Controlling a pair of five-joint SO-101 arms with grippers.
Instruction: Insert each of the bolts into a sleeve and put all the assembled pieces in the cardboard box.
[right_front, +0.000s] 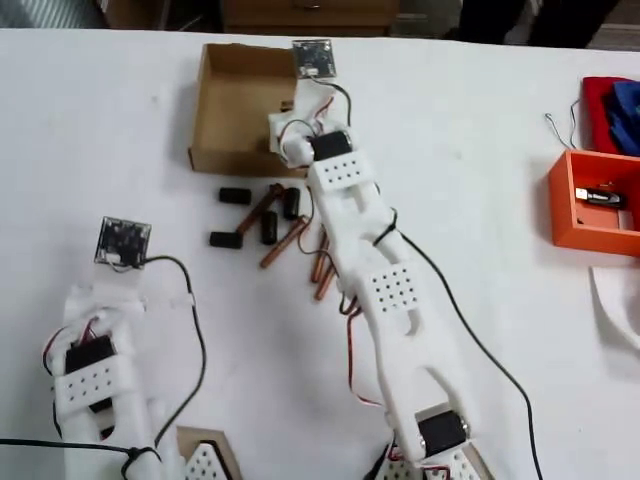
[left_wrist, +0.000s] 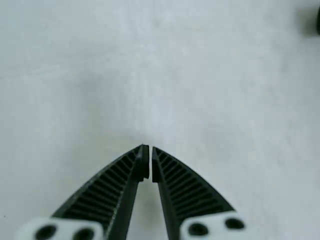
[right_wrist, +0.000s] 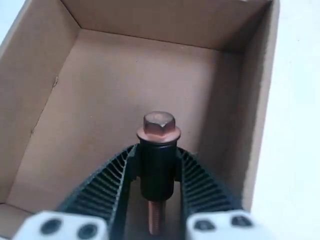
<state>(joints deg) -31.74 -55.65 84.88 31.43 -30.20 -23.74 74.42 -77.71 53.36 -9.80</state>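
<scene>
My right gripper (right_wrist: 156, 172) is shut on an assembled piece (right_wrist: 157, 155), a copper bolt inside a black sleeve, held above the floor of the cardboard box (right_wrist: 125, 95). From above, that arm (right_front: 345, 200) stretches to the box (right_front: 235, 100) at the table's far middle. Several loose black sleeves (right_front: 235, 196) and copper bolts (right_front: 285, 243) lie on the white table just in front of the box. My left gripper (left_wrist: 147, 162) is shut with nothing in it, over bare table; its arm (right_front: 95, 370) sits at the near left.
An orange tray (right_front: 590, 205) holding a small black item stands at the right edge, with red and blue cloth (right_front: 610, 105) behind it. Cables trail beside both arms. A dark object (left_wrist: 317, 20) shows at the edge of the left wrist view.
</scene>
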